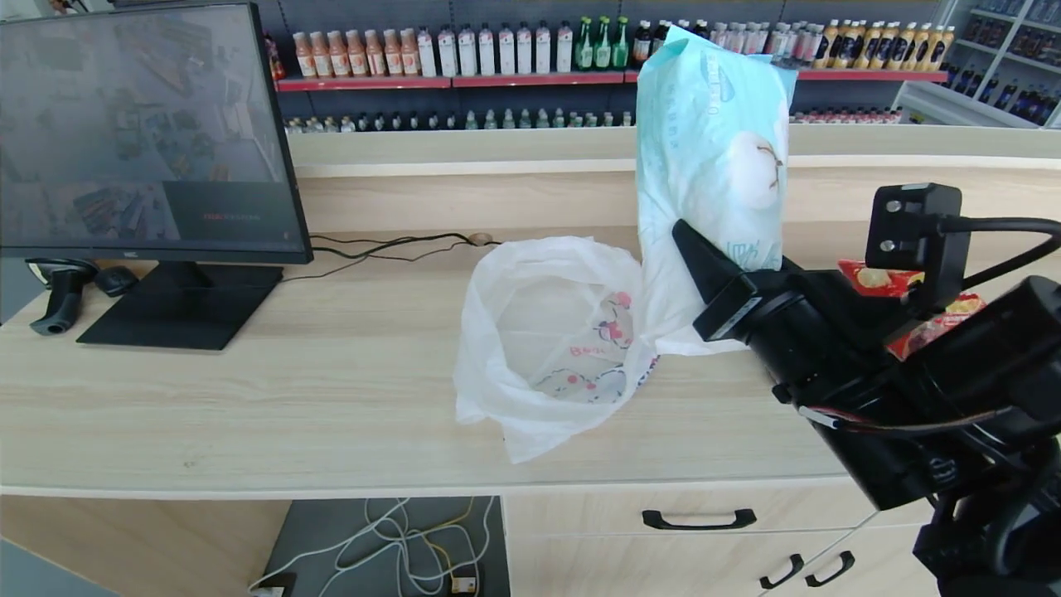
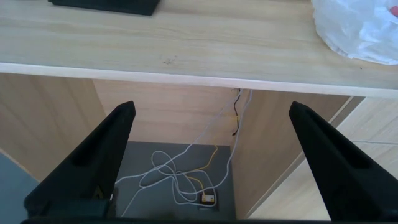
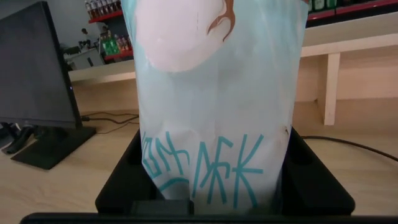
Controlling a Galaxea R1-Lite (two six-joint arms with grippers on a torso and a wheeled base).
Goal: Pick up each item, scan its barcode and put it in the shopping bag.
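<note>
My right gripper (image 1: pixel 703 264) is shut on a tall pale blue-green soft pack (image 1: pixel 711 141) with a cotton flower printed on it. It holds the pack upright by its lower part, just right of the white shopping bag (image 1: pixel 547 340). The bag lies open on the wooden counter (image 1: pixel 249 398). In the right wrist view the pack (image 3: pixel 217 112) stands between the two black fingers (image 3: pixel 124 180) of the right gripper (image 3: pixel 217 186). My left gripper (image 2: pixel 211 155) hangs open with nothing in it, below the counter's front edge, and the bag (image 2: pixel 360 28) lies up on the counter.
A monitor (image 1: pixel 141 133) stands at the counter's left, with a black handheld scanner (image 1: pixel 58 298) beside it. Red snack packets (image 1: pixel 879 278) lie behind my right arm. Cables (image 1: pixel 390 245) run along the back. Drawers (image 1: pixel 696 518) and loose wires (image 2: pixel 186 180) are under the counter.
</note>
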